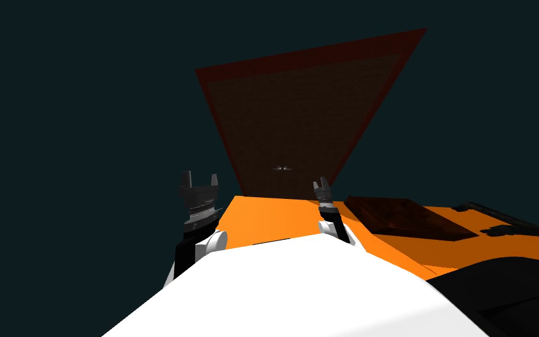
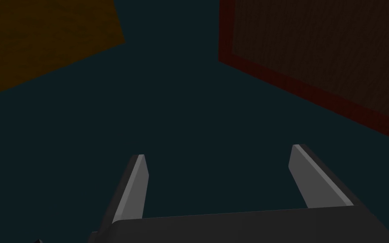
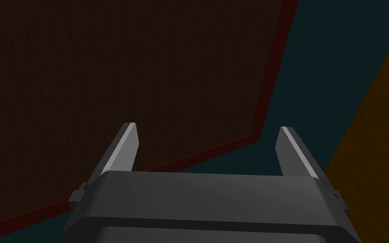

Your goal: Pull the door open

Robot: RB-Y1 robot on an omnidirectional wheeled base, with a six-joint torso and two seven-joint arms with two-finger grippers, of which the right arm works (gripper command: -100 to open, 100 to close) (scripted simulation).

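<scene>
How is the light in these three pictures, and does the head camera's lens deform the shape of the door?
Head view: the wall and door are dim and the orange floor is bright; the door splays wider toward its top, likely because of the wide lens. Left wrist view: dim, with light catching the finger edges of the open left gripper. Right wrist view: equally dim, the door almost black behind the open right gripper.

A dark brown door [image 1: 297,111], finely textured and edged by a dark red border [image 1: 216,99], was seen set in a dark teal wall [image 1: 87,88] straight ahead, where the orange floor [image 1: 274,216] ended. A small pale handle [image 1: 283,168] was mounted near the middle of its lower edge. The panel was shown dim, lying flat within its border.
</scene>
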